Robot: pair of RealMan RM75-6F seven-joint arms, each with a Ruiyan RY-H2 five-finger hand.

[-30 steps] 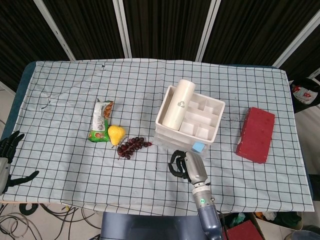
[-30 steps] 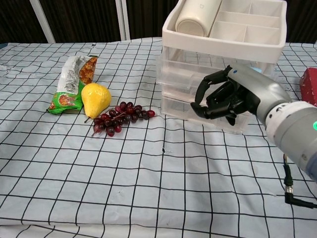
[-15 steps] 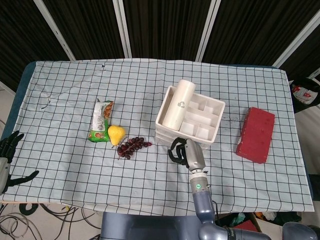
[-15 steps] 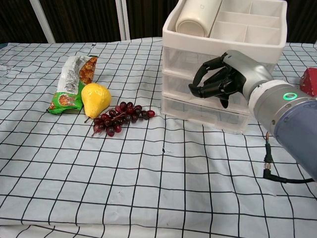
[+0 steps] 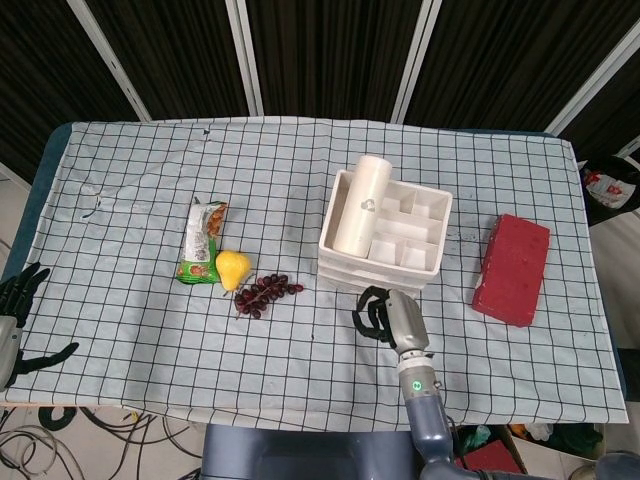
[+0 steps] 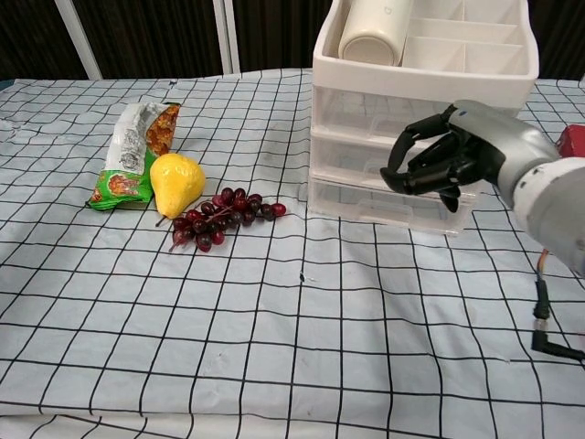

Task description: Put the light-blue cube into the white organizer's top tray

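My left hand [image 5: 15, 320] lies splayed, holding nothing. Left of my right fingers sit 1 snack packet [image 5: 201, 242], 1 pear [image 5: 232, 268] and 1 grape bunch [image 5: 263, 293]. Just beyond them stands 1 white organizer [image 5: 385, 235]. My right hand [image 6: 448, 160] curls inward. The light-blue cube is hidden, so I cannot tell whether I hold it. It is probably light, stiff and smooth, so I would pinch opposite faces.

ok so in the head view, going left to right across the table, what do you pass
Left hand at the table's edge → snack packet → pear → grapes → white organizer → red block. The right hand sits in front of the organizer, so its place overlaps.
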